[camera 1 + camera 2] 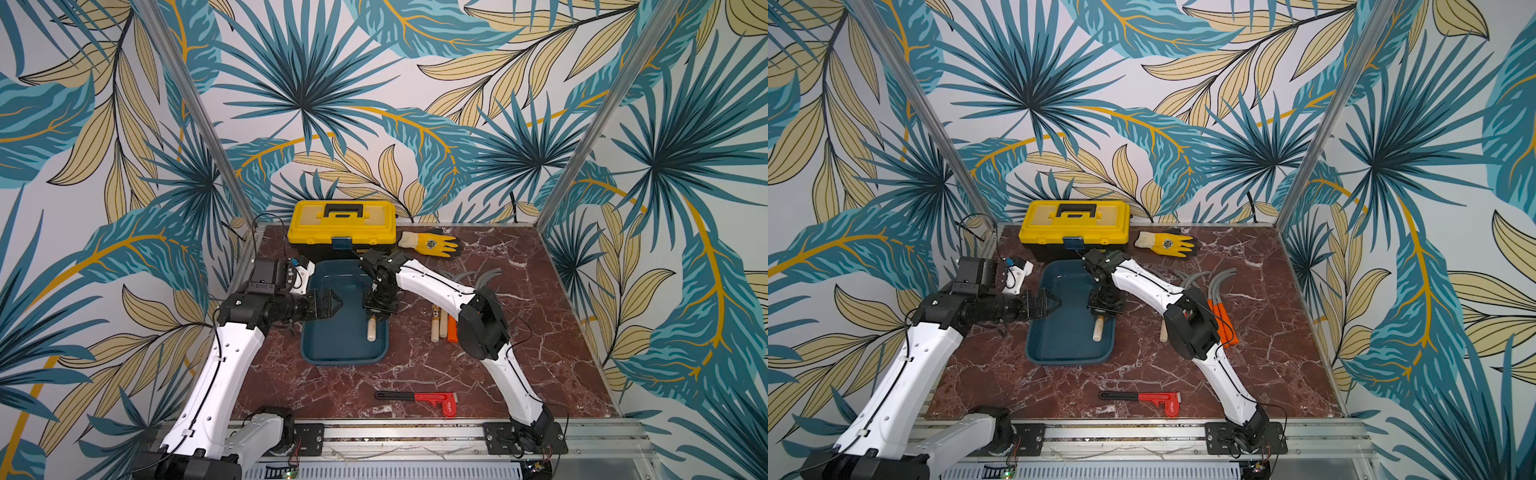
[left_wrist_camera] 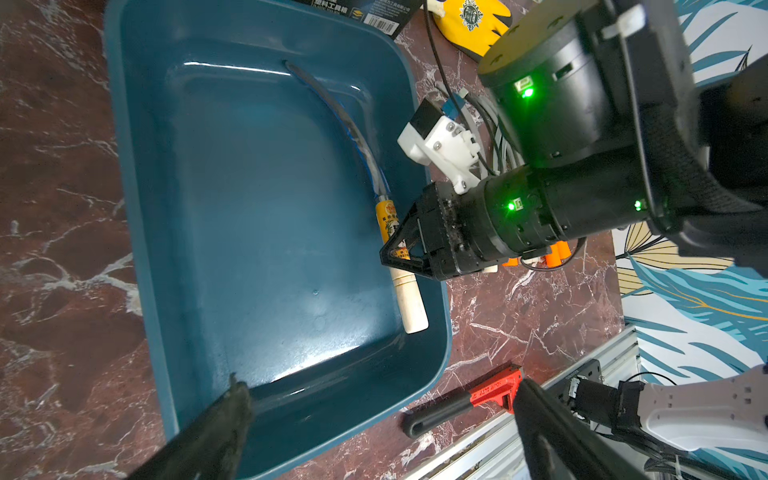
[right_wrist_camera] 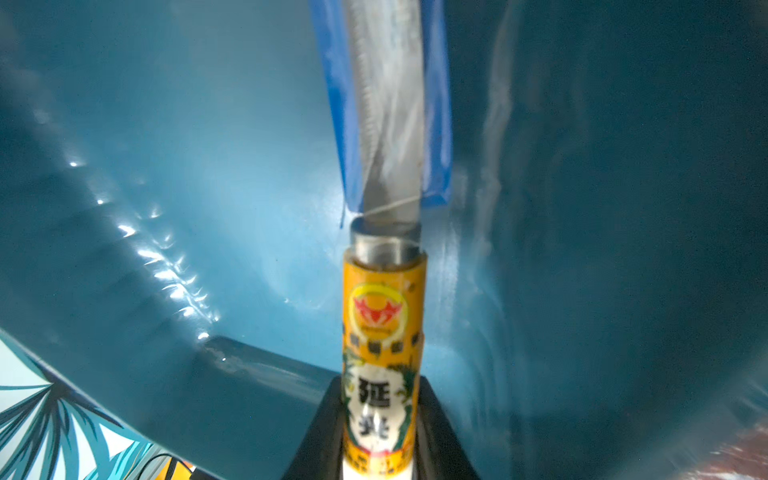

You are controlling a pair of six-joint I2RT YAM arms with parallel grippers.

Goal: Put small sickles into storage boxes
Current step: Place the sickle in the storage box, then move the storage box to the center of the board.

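Note:
The dark teal storage box [image 1: 332, 349] [image 1: 1059, 345] lies on the left half of the marble table. My right gripper [image 1: 380, 313] [image 1: 1105, 313] [image 3: 380, 415] reaches down into it, shut on the labelled wooden handle of a small sickle [image 1: 371, 330] [image 2: 409, 303] [image 3: 382, 332]. The sickle's curved blade [image 2: 345, 120] runs low along the box's right wall. My left gripper [image 1: 336, 305] [image 2: 382, 386] stands open and empty over the box's left side. More small sickles [image 1: 440, 326] [image 1: 1223, 324], with pale and orange handles, lie right of the box, partly hidden by my right arm.
A yellow toolbox [image 1: 341, 226] stands right behind the box. A yellow glove [image 1: 432, 244] lies at the back right. A red pipe wrench [image 1: 428, 401] with a black handle lies near the front edge, by the aluminium rail.

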